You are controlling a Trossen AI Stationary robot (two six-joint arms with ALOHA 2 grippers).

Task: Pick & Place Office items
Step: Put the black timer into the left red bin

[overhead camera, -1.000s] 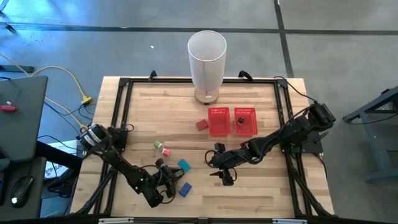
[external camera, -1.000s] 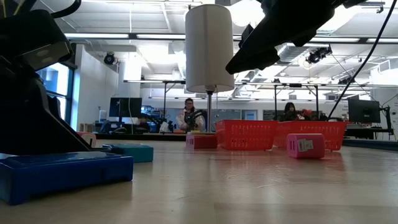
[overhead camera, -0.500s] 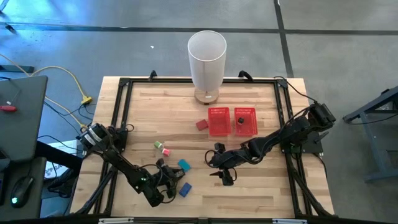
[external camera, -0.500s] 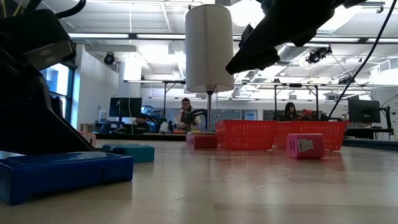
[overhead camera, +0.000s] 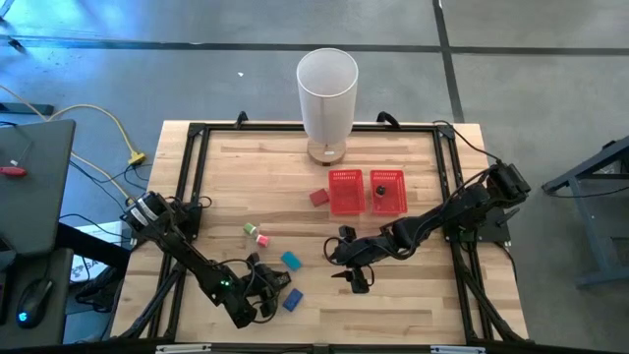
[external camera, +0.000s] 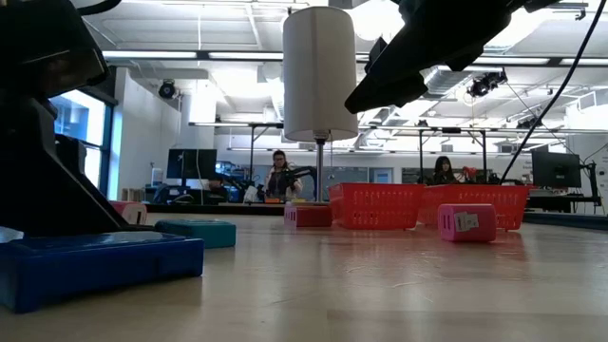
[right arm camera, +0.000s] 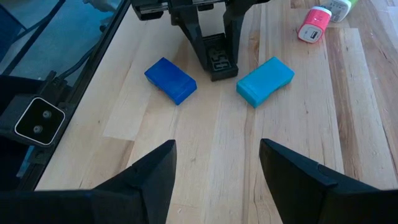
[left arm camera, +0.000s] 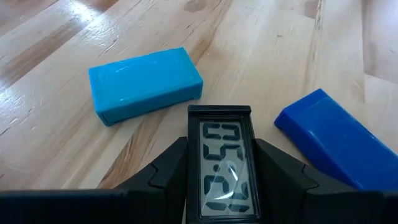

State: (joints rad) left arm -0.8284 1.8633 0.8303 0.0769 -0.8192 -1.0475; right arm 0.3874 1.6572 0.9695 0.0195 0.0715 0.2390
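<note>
My left gripper (overhead camera: 267, 285) is at the table's near left, shut on a small black digital clock (left arm camera: 219, 163) with a grey display. A teal block (left arm camera: 145, 84) and a blue block (left arm camera: 336, 146) lie flat on the wood on either side of it. My right gripper (right arm camera: 214, 180) hangs open above the table's middle (overhead camera: 354, 273), pointing toward the left gripper, with nothing between its fingers. A pink piece (right arm camera: 313, 23) and a green one (overhead camera: 250, 228) lie farther left, and a red piece (overhead camera: 317, 197) lies beside the red tray (overhead camera: 346, 205). My left gripper pinches the clock's two long sides (left arm camera: 188, 163) between its two fingers, which lie along the clock. The fingers slant down toward the table's right side. The clock's free end (right arm camera: 221, 73) points down at the wood; whether it touches the table I cannot tell.
A tall white cylinder (overhead camera: 327, 93) stands at the far middle, just behind the red mesh tray, whose right compartment holds a small dark thing (overhead camera: 378, 189). A black frame (overhead camera: 192, 177) runs along the table's edges. Bare wood (overhead camera: 413, 305) lies at the near right.
</note>
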